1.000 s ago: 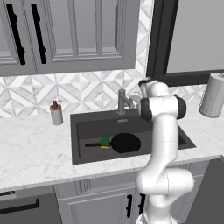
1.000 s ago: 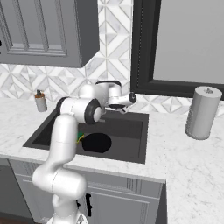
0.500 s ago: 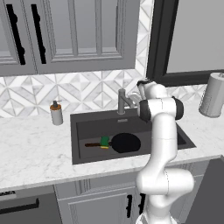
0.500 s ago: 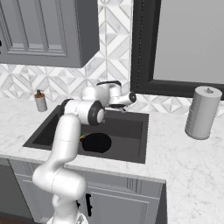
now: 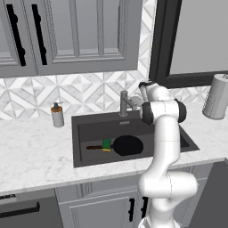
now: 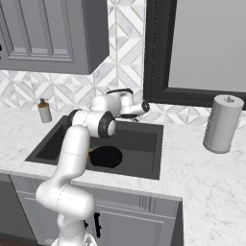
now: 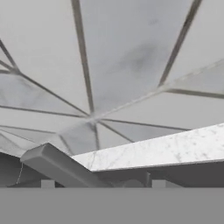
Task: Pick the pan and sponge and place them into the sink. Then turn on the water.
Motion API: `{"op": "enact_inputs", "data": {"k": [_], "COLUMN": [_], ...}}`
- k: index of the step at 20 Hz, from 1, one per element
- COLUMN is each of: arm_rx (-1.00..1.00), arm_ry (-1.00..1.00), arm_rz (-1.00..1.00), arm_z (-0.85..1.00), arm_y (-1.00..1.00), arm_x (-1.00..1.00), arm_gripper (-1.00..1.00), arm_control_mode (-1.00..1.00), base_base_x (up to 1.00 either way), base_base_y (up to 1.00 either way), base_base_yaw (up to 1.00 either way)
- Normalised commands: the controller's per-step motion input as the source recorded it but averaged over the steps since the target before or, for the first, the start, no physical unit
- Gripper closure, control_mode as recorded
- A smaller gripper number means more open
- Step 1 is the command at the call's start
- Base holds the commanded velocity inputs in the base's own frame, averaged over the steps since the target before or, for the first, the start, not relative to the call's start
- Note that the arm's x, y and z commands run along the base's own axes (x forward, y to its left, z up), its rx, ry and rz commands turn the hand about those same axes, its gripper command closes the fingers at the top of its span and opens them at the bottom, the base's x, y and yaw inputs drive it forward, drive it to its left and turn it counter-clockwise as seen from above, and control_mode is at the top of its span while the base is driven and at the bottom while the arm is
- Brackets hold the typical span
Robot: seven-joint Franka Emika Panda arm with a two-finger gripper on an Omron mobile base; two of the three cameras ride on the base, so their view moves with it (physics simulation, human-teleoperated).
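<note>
The black pan [image 5: 128, 145] lies flat in the dark sink [image 5: 84, 129], its reddish handle pointing left. The green sponge [image 5: 106, 144] rests on that handle beside the pan. From the right base view the pan [image 6: 106, 156] sits at the near side of the sink [image 6: 139, 144], partly behind my arm. My gripper [image 5: 135, 101] is up at the grey faucet [image 5: 124, 103] by the back rim, level with its top. The hand view looks past a grey faucet bar [image 7: 57, 164] at the tiled backsplash. How the jaws stand is unclear. The water is out of view.
A soap bottle [image 5: 57, 116] stands on the counter left of the sink. A paper towel roll [image 5: 218, 96] stands at the right, also in the right base view [image 6: 219, 124]. Wall cabinets hang above, and a dark-framed window is up to the right of the faucet.
The hand has crept slightly closer to the faucet. Pan and sponge lie still in the sink.
</note>
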Motion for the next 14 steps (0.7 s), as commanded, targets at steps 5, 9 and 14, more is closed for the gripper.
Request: {"op": "enact_inputs", "data": {"k": [5, 9, 14], "arm_rx": [0.00, 0.01, 0.13], "arm_ry": [0.00, 0.00, 0.11], "arm_rz": [0.00, -0.04, -0.15], "arm_z": [-0.01, -0.01, 0.00], "arm_y": [0.00, 0.00, -0.06], "arm_x": [0.01, 0.00, 0.03], "arm_gripper": [1.00, 1.00, 1.00], "arm_control_mode": [-1.00, -1.00, -1.00], "base_base_x": [0.00, 0.00, 0.00], "base_base_y": [0.00, 0.00, 0.00], "base_base_yaw": [0.00, 0.00, 0.00]}}
